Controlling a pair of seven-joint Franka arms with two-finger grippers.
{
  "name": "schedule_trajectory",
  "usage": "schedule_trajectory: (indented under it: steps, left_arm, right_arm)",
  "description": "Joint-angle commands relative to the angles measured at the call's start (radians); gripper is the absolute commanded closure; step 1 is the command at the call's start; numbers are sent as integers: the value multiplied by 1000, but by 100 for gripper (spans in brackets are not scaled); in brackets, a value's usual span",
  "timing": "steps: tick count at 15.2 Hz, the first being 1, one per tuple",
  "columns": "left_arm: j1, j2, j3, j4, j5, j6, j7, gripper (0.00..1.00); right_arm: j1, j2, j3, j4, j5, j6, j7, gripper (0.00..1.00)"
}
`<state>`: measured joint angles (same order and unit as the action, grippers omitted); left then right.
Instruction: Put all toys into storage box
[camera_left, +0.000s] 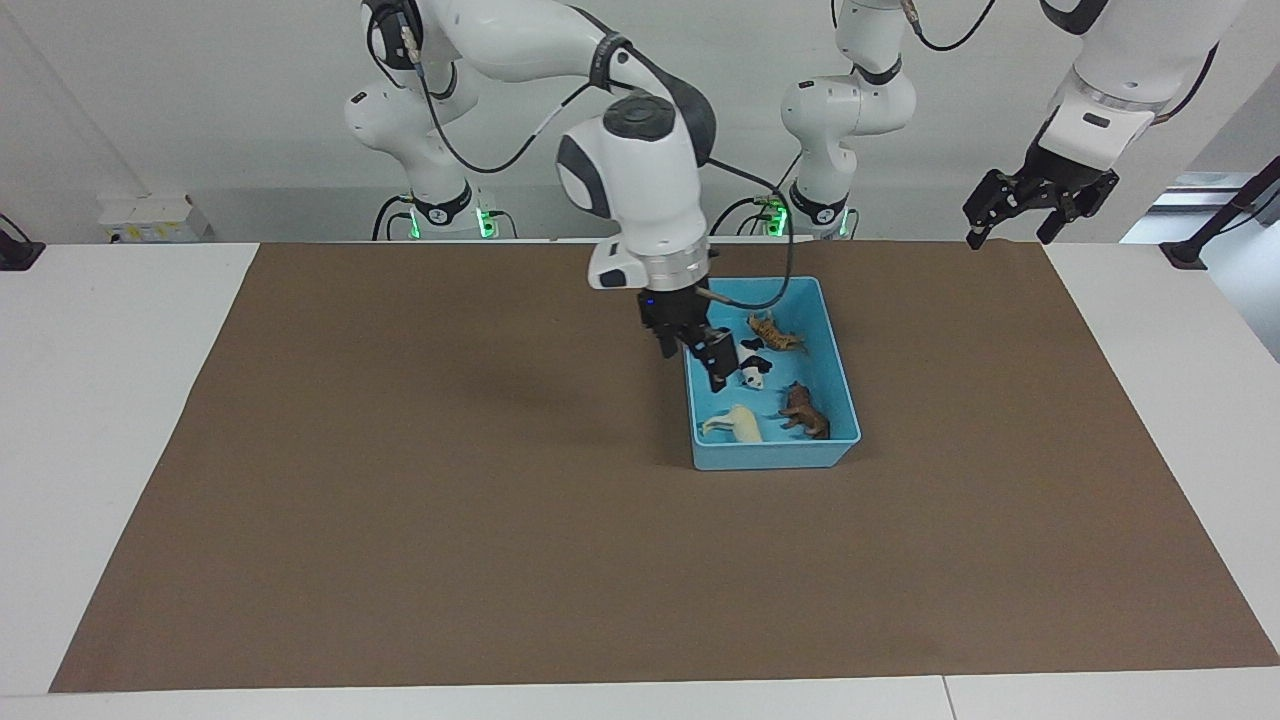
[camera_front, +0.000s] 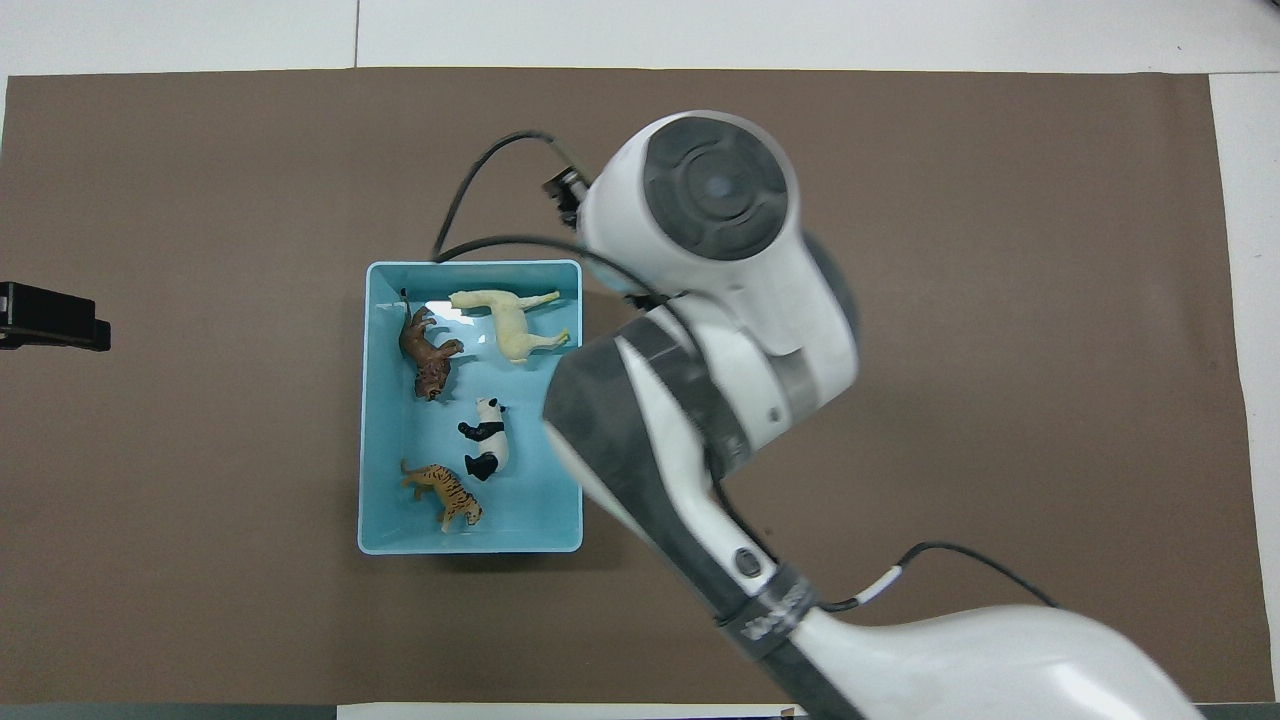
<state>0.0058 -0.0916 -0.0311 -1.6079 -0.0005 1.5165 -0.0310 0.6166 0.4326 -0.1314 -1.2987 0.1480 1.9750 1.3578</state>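
Brown paper matting (camera_left: 400, 520) covers the white table (camera_left: 100, 450), and on it sits the rectangular light blue plastic storage box (camera_left: 770, 455); all four toys lie inside it: the cream-white horse (camera_left: 735, 424) and brown lion-like figurine (camera_left: 805, 411) at the box's end farther from the robots, the black-and-white panda (camera_left: 754, 371) in its middle, the orange striped tiger (camera_left: 775, 333) at its nearer end; the right gripper (camera_left: 692, 364) hangs high by the box's corner near the horse, jaws parted and empty; the left gripper (camera_left: 1012, 232) waits raised, well apart from the box, jaws open.
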Motion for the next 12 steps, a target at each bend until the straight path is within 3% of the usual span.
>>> schedule_trajectory:
  steps: [1,4,7,9,12]
  left_arm:
    - [11,15,-6,23,-9,-27,20,0]
    - [10,13,-6,19,-6,-25,46,0]
    - [11,9,-7,10,-7,-27,68,0]
    - [11,3,-9,-3,-7,-22,80,0]
    - [11,0,-9,-14,-7,-22,88,0]
  right_arm:
    - [-121,-66,10,-37,25,-114,-263,0]
    - [-263,-113,6,-79,4,-250,-726,0]
    - [-412,-155,7,-146,-45,-265,-1188,0]
    - [-504,-170,7,-162,-47,-277,-1388,0]
    - [-593,-205,6,-159,-88,-320,-1545,0]
